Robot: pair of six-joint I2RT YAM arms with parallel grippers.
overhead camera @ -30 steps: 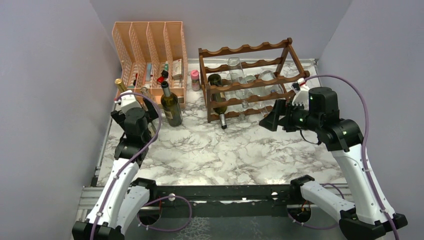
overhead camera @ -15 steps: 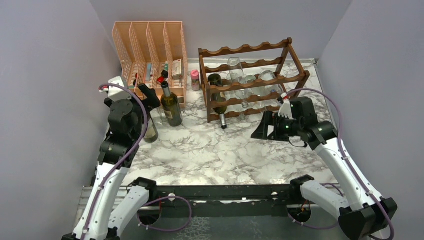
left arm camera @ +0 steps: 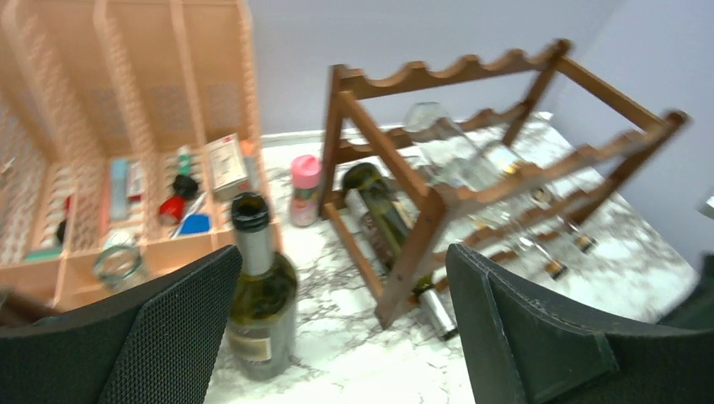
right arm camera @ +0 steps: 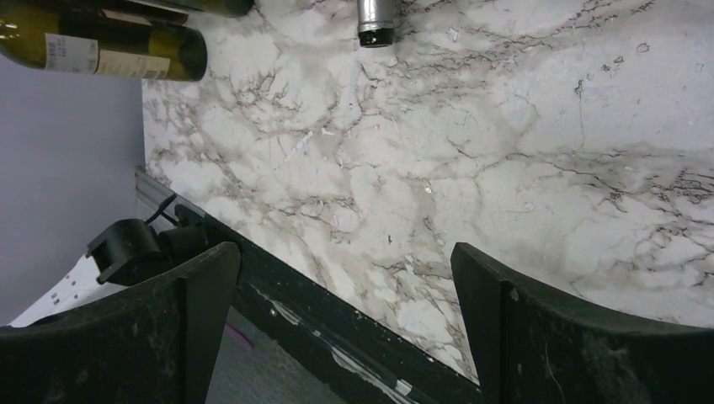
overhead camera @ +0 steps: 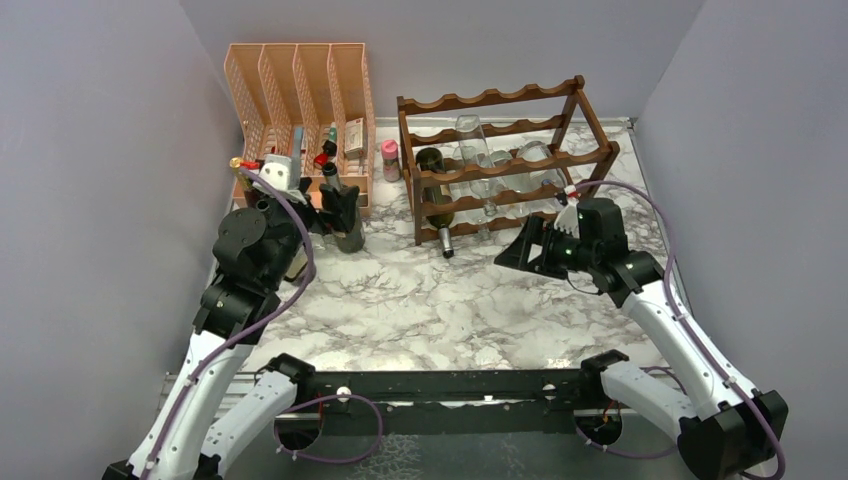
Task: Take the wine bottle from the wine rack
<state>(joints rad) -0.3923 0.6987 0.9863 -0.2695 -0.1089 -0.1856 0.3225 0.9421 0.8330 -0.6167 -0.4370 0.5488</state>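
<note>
The dark brown wine rack (overhead camera: 500,165) stands at the back of the marble table. It also shows in the left wrist view (left arm camera: 438,198). A dark green wine bottle (overhead camera: 436,190) lies in its left slot, neck toward me, silver cap (left arm camera: 438,311) sticking out in front. The cap also shows at the top of the right wrist view (right arm camera: 376,21). Clear glass bottles (overhead camera: 478,150) lie in other slots. My left gripper (overhead camera: 325,210) is open and empty, left of the rack (left arm camera: 345,328). My right gripper (overhead camera: 520,248) is open and empty, in front of the rack's right half (right arm camera: 345,328).
An upright green wine bottle (left arm camera: 257,295) stands just past my left fingers, partly hidden in the top view (overhead camera: 350,240). A peach mesh organizer (overhead camera: 300,90) with small items stands at the back left. A pink-capped small bottle (left arm camera: 305,189) sits beside the rack. Another bottle (overhead camera: 240,165) stands at the far left.
My left gripper has swung right and forward, from the left wall to the upright bottle. My right gripper has moved left and lower, away from the rack's right end.
</note>
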